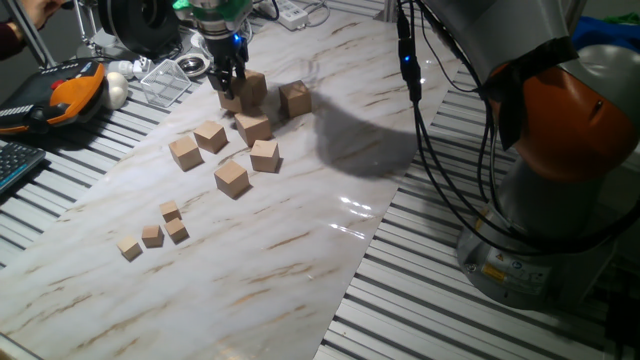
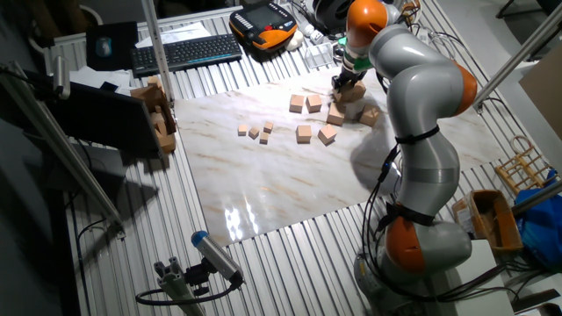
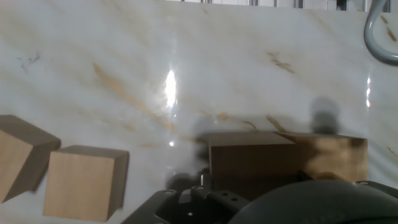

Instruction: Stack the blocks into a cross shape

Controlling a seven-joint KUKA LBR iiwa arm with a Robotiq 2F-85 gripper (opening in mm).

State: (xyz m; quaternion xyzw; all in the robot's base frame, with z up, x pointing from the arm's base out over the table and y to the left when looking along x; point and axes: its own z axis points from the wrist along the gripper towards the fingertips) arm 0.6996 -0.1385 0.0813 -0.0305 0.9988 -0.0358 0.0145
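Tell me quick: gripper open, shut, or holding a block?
Gripper: down at a block on the marble sheet, fingers straddling it; whether it is clamped cannot be told.

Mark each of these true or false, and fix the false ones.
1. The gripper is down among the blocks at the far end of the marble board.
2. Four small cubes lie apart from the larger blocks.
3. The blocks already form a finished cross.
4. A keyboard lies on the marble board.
1. True. The gripper is down at a block at the far end of the marble board.
2. True. The small cubes form their own cluster.
3. False. The larger blocks lie scattered in loose order.
4. False. The keyboard sits off the board, on the slatted table.
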